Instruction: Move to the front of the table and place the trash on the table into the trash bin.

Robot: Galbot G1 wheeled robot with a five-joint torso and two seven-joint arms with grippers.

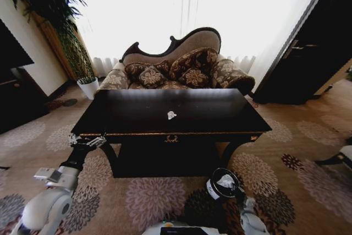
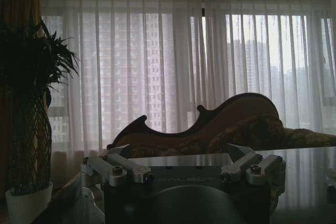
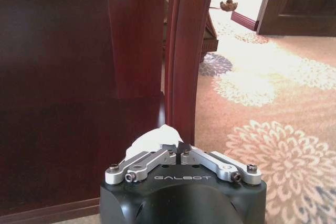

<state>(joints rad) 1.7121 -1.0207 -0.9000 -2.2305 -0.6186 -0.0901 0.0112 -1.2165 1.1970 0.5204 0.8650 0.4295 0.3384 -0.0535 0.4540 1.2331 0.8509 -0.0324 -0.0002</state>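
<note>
The dark glossy table (image 1: 137,122) stands right in front of me with one white crumpled piece of trash (image 1: 171,115) near the middle of its top. The round trash bin (image 1: 212,190) sits on the carpet by the table's front right leg. My right gripper (image 1: 230,185) hangs over the bin's mouth, shut on another white crumpled piece (image 1: 226,180). In the right wrist view that piece (image 3: 152,140) is pinched at the gripper's (image 3: 179,149) tips, facing the table leg (image 3: 184,51). My left gripper (image 1: 88,141) (image 2: 178,150) is open and empty at the table's front left corner, a little above the tabletop (image 2: 304,182).
A carved sofa (image 1: 176,64) with cushions stands behind the table. A tall plant in a white pot (image 1: 88,86) is at the back left, near a black cabinet (image 1: 14,92). A dark door (image 1: 308,53) is at the right. Flowered carpet (image 1: 297,180) surrounds the table.
</note>
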